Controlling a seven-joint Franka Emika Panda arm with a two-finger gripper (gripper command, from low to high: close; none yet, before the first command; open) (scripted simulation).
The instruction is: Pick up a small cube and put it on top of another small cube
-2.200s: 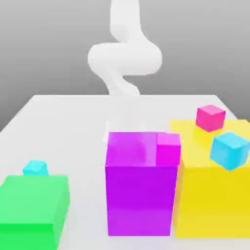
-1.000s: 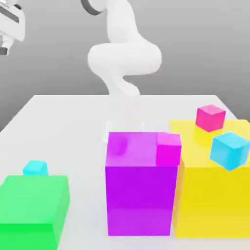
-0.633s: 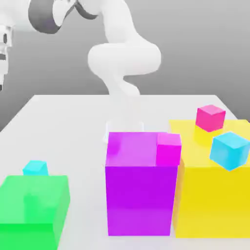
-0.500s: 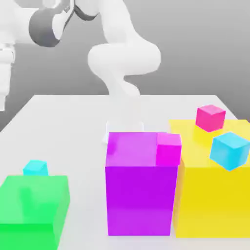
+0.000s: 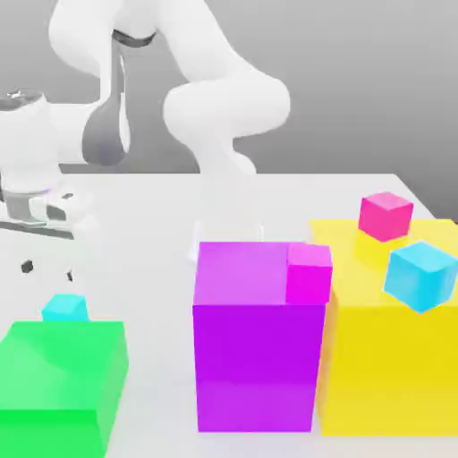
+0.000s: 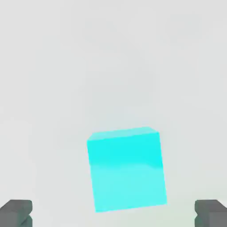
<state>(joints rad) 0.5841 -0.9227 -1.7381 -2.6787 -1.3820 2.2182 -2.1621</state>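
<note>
Now at middle left of the exterior view, above the white table point(image 5: 143, 224): gripper point(image 5: 46, 267), jaws spread wide, grasping nothing. Directly below it, low at the frame's left and just behind the big green block point(image 5: 63, 380): the small cube point(image 5: 65, 308), cyan, resting on the table. Seen from the hand view, small cube point(image 6: 126, 168) centred between both fingertips point(image 6: 16, 212), not yet touched.

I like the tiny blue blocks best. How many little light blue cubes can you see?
2. One small cyan cube sits on the table behind the green block, under the gripper. The other rests on the yellow block. More could hide behind the big blocks.
</note>
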